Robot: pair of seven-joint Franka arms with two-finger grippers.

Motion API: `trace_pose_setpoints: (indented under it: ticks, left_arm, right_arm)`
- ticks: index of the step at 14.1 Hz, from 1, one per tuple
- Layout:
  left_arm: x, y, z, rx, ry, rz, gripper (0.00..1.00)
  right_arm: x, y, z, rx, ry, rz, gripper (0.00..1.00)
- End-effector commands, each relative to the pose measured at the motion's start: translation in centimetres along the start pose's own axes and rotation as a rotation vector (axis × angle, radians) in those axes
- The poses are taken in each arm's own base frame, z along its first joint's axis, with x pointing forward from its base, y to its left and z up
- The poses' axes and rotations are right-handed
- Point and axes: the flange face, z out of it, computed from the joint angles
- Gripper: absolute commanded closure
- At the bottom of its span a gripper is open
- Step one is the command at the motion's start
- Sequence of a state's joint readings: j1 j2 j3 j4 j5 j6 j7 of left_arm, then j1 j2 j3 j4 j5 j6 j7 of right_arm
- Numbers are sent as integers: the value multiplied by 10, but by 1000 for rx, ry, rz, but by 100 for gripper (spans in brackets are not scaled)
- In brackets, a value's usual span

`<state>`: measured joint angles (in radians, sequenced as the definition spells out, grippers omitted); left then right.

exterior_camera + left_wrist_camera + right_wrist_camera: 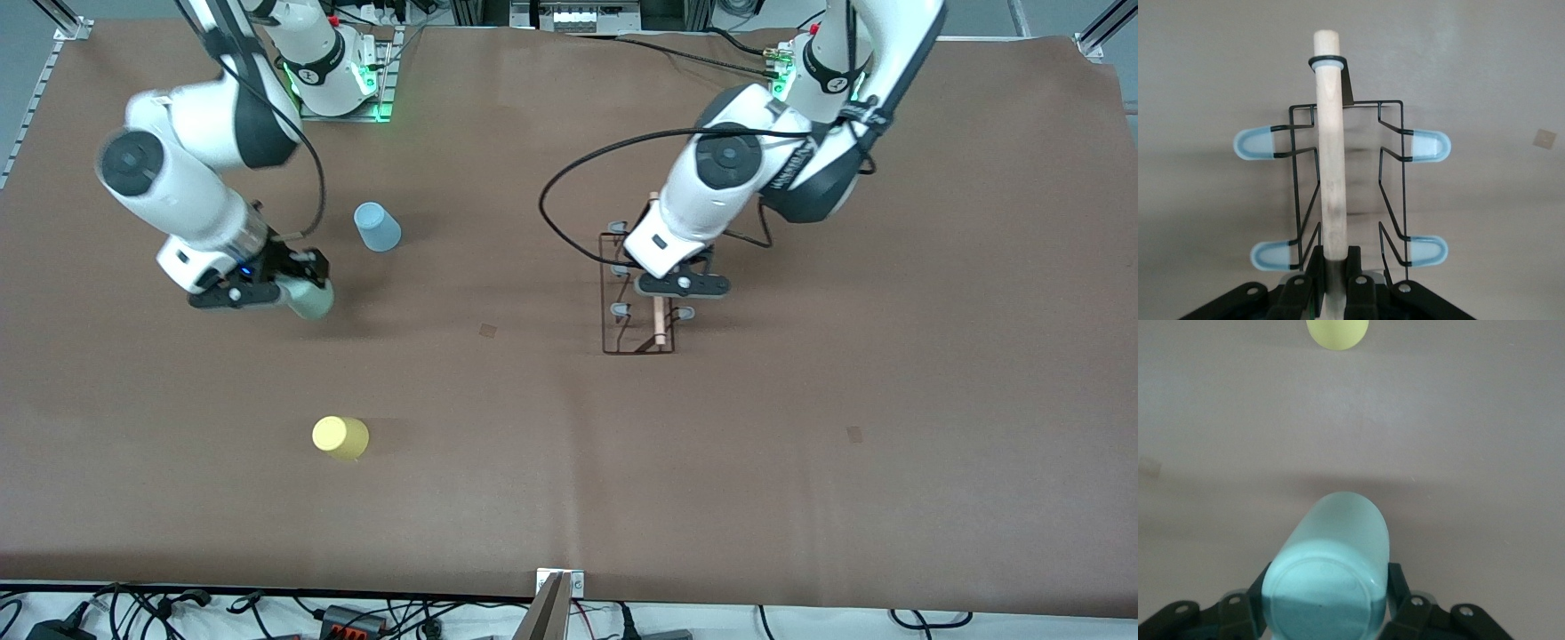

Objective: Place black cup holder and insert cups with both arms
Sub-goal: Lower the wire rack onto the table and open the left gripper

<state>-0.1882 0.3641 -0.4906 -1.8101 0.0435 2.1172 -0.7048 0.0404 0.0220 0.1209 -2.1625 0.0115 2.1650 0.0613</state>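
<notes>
The black cup holder (636, 324) is held near the table's middle, its wooden rod (658, 320) on top. My left gripper (680, 286) is shut on that rod; in the left wrist view the rod (1331, 153) runs between the fingers (1313, 267), with pale-tipped pegs (1255, 143) on both sides. My right gripper (284, 289) is shut on the mint green cup (311, 300) at the right arm's end; the cup (1331, 560) fills the lower middle of the right wrist view. The light blue cup (377, 227) stands upside down on the table. The yellow cup (340, 436) lies nearer the front camera and shows in the right wrist view (1337, 333).
Brown paper (800, 444) covers the table. A small tape mark (488, 330) lies between the cups and the holder, another (853, 434) toward the left arm's end. A black cable (569, 169) loops from the left arm above the holder.
</notes>
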Motion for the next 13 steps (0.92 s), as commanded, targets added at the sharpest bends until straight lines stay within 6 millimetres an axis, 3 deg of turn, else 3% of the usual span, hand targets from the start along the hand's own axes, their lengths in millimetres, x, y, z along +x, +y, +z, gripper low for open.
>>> trace_pose_setpoints:
  ticks: [1, 3, 10, 11, 12, 13]
  left_arm:
    - [-5, 14, 1, 41, 46, -7, 91]
    - [-11, 23, 11, 64, 48, 13, 91]
    - [-19, 32, 17, 68, 41, 34, 90]
    - [-20, 32, 18, 72, 39, 34, 83]
    - [-20, 32, 18, 73, 38, 33, 56]
    - [-19, 30, 17, 73, 40, 30, 12]
  right_arm:
    - [-4, -3, -44, -13, -34, -27, 91]
    - [-1, -5, -59, -14, -36, -27, 91]
    - [-2, -10, -59, -14, -37, -31, 91]
    - [-2, -10, -59, -14, -37, -28, 91]
    - [-2, -10, -59, -13, -37, -26, 91]
    - [-2, -10, -59, -13, -37, -25, 91]
